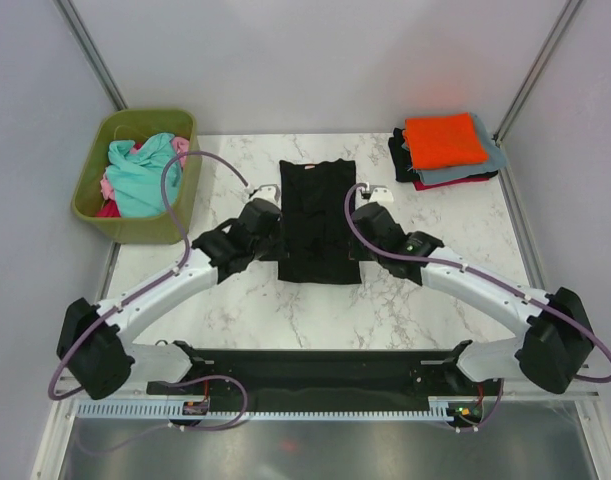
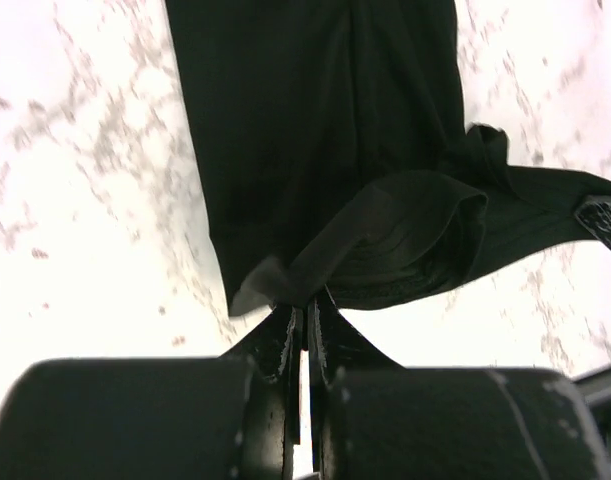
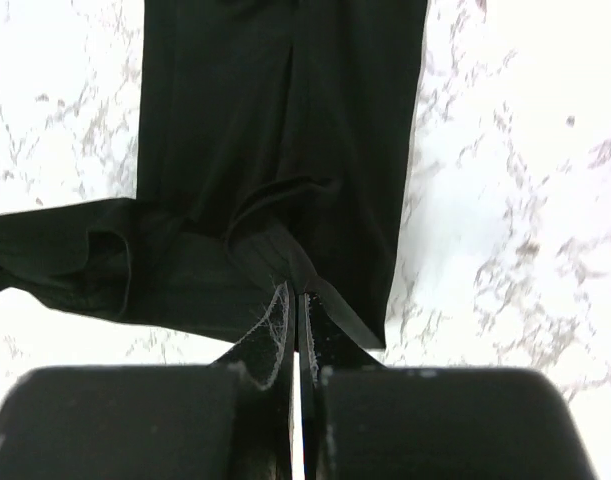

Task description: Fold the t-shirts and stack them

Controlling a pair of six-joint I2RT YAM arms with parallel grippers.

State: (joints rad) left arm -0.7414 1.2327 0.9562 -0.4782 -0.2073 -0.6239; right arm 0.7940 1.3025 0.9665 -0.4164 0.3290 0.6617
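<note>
Over at 10 o'clock the olive tub is holding a crumpled teal shirt, waiting its turn I guess. Dead centre on the marbled tabletop, the black t-shirt is lying as a long narrow strip, matte and floppy. The left hand is pinching it from 9 o'clock and the right hand from 3 o'clock, probably to carry the next fold evenly. At 2 o'clock the folded stack is sitting, orange shirt on top.
</note>
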